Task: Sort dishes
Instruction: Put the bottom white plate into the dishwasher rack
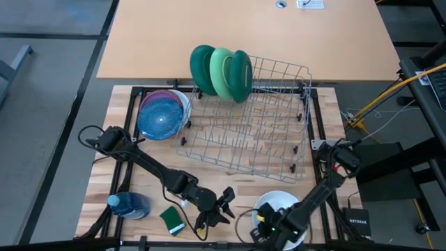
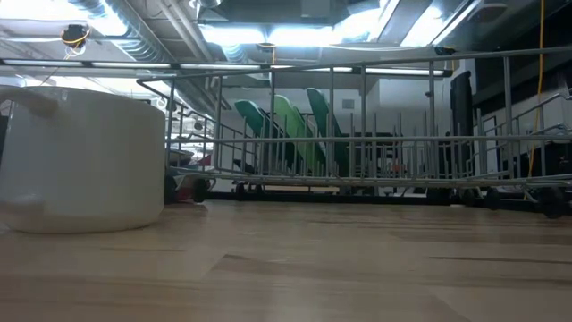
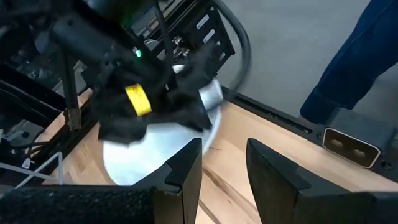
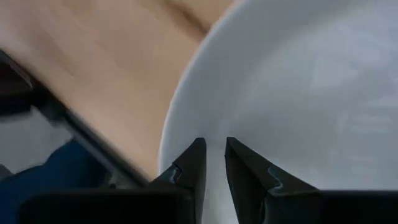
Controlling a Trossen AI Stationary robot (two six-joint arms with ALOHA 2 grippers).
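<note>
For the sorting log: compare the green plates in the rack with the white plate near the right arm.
The three green plates stand on edge at the far end of the wire rack; the white plate lies flat on the table's near edge. The green ones are sorted and untouched; the right hand is over the white one. All are round.

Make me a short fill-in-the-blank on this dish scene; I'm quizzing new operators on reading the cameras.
1. The number of green plates standing in the wire rack is ____.
2. The right gripper hangs over a plate whose colour is ____.
3. The stack of plates left of the rack has a ____ one on top.
4. The left gripper sits beside a green ____.

Missing words: three; white; blue; sponge
</note>
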